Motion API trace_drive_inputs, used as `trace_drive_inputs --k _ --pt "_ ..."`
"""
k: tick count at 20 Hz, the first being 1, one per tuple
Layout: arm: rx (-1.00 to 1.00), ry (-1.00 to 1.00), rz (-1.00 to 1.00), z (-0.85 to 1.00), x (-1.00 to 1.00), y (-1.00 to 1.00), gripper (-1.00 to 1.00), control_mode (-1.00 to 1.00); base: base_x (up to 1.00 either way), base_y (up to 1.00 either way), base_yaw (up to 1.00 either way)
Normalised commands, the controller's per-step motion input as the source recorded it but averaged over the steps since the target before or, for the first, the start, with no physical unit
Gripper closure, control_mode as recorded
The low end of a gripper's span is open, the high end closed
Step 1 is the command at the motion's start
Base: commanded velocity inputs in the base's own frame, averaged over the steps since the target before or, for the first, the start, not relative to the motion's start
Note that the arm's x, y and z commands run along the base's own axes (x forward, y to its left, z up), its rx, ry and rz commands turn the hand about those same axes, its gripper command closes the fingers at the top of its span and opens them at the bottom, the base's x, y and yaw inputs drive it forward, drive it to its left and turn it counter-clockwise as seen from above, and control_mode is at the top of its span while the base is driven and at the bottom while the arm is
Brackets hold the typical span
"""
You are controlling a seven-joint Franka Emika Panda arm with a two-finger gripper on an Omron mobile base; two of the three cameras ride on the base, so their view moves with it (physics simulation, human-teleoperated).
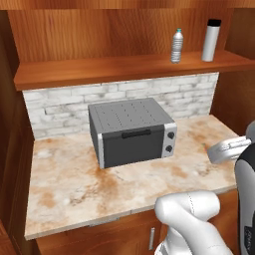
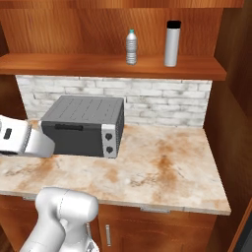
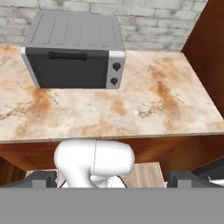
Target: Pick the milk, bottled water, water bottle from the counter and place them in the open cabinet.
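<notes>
**Two bottles stood on the cabinet shelf; tool empty and spread**

The bottled water (image 1: 177, 46) stood upright on the plank shelf (image 1: 99, 69) of the open cabinet (image 1: 74, 30), and the water bottle (image 1: 211, 40) stood upright just beside it, nearer the cabinet's right wall. The two were close but apart. In the right base view the same pair showed, the bottled water (image 2: 131, 47) left of the taller water bottle (image 2: 172, 43).

Below the shelf ran a white brick wall (image 1: 60, 107), and in front of it a marbled worktop (image 1: 69, 189) with rust-orange veins. A grey toaster oven (image 1: 132, 132) sat on that worktop with its back near the bricks, its dark door and two knobs facing the robot.

In the hand view the tool (image 3: 112, 179) looked down over the worktop's front edge, its fingertips (image 3: 41, 178) set wide apart at the bottom of the picture with nothing between them. The toaster oven (image 3: 74, 50) lay well ahead of it, and the worktop (image 3: 144, 109) between was bare stone.
</notes>
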Motion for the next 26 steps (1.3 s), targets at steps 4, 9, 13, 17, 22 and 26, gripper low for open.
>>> trace_drive_inputs --k 4,9,13,17,22,26 --pt "0.00 0.00 0.00 0.00 0.00 0.00 -1.00 1.00 -0.22 -0.26 -0.28" --pt "0.00 0.00 0.00 0.00 0.00 0.00 -1.00 1.00 -0.29 -0.15 -0.42" --pt "0.00 0.00 0.00 0.00 0.00 0.00 -1.00 1.00 -0.50 -0.23 -0.47" --pt "0.00 0.00 0.00 0.00 0.00 0.00 -1.00 1.00 -0.72 -0.28 -0.45" --pt "0.00 0.00 0.00 0.00 0.00 0.00 -1.00 1.00 -0.71 -0.35 -0.41" --pt "0.00 0.00 0.00 0.00 0.00 0.00 -1.00 1.00 -0.42 -0.62 -0.41"
